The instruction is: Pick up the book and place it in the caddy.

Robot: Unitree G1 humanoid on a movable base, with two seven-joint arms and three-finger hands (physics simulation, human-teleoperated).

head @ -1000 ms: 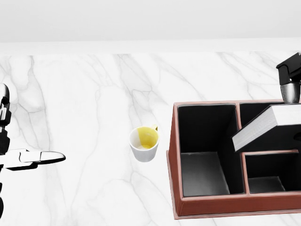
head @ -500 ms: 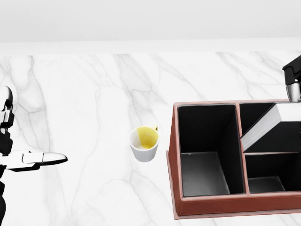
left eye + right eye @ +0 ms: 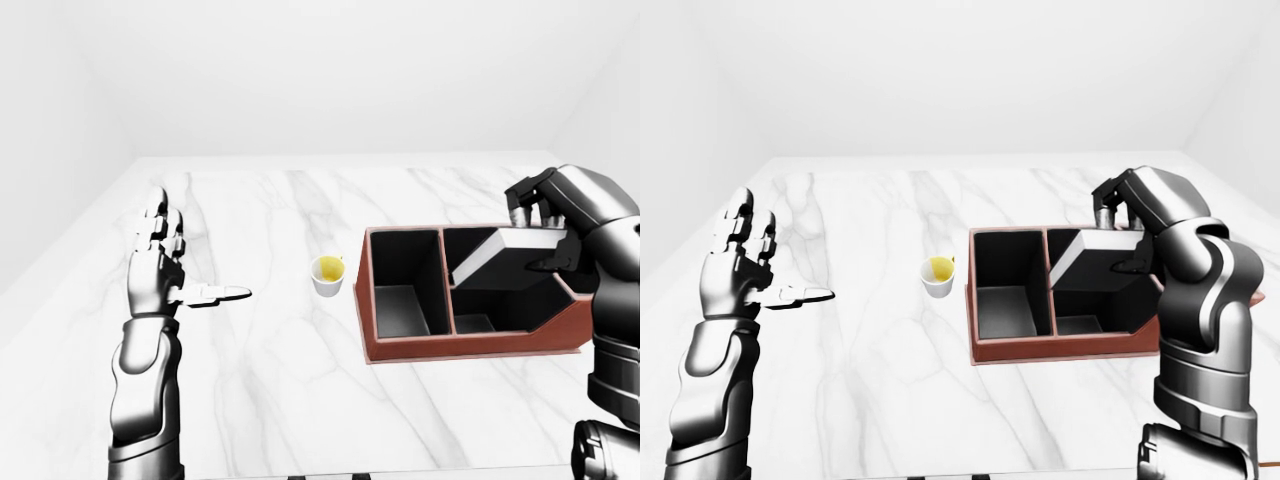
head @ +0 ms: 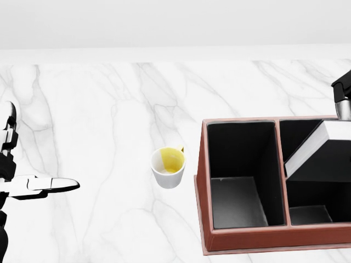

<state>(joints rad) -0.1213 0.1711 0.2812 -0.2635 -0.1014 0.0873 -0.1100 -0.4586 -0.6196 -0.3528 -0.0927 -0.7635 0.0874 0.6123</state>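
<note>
The book (image 3: 1092, 256), black-covered with white page edges, hangs tilted over the right-hand compartments of the red-brown caddy (image 4: 241, 236), its lower corner dipping inside. My right hand (image 3: 1122, 240) is shut on the book's upper right end, fingers on top and thumb below. In the head view only the book (image 4: 317, 149) and a bit of that hand at the right edge show. My left hand (image 3: 178, 272) is held open above the marble table at the left, fingers spread, holding nothing.
A white cup (image 4: 169, 167) with a yellow inside stands on the marble table (image 4: 109, 109) just left of the caddy. The caddy's tall left compartment (image 4: 238, 181) is black-lined. White walls enclose the table at the top and sides.
The book has slid to the right and sunk lower into the caddy's right side, and my right hand has moved right with it. The left hand has barely shifted.
</note>
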